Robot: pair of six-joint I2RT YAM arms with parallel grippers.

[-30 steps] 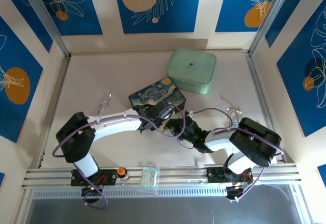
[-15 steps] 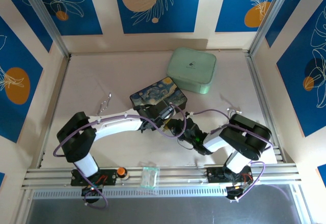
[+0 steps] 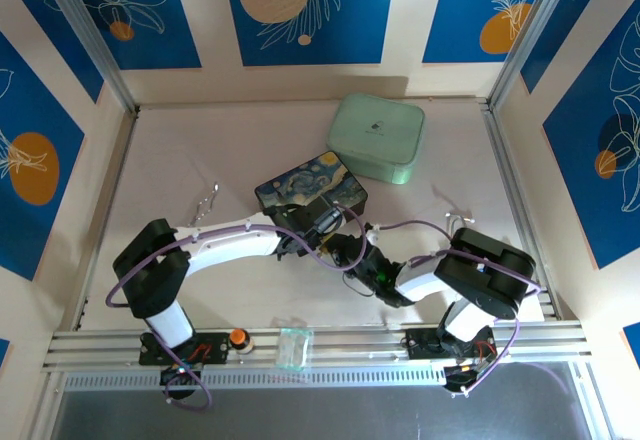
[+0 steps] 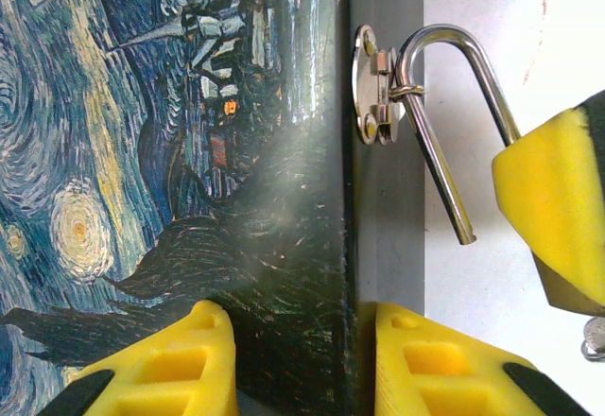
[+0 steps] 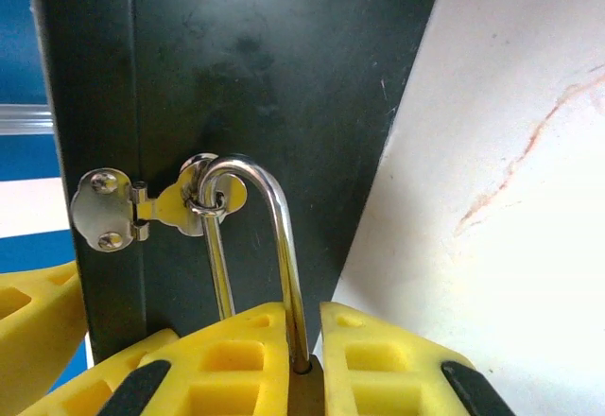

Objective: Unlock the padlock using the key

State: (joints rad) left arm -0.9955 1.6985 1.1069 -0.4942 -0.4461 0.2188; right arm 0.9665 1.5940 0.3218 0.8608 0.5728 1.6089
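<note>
Both arms reach inward with elbows bent, and their wrists nearly meet in the middle. The left end effector (image 4: 293,355) has its yellow fingers (image 4: 151,364) set well apart; whether they press on what sits between them is hard to tell. The right end effector (image 5: 304,350) has its fingers drawn close, pinching the padlock (image 5: 286,255).

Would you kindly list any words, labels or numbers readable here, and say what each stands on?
No text here can be read.
Green box: a small dark mark on its lid, too small to read.
Painted box and padlock: no writing to be seen.
</note>
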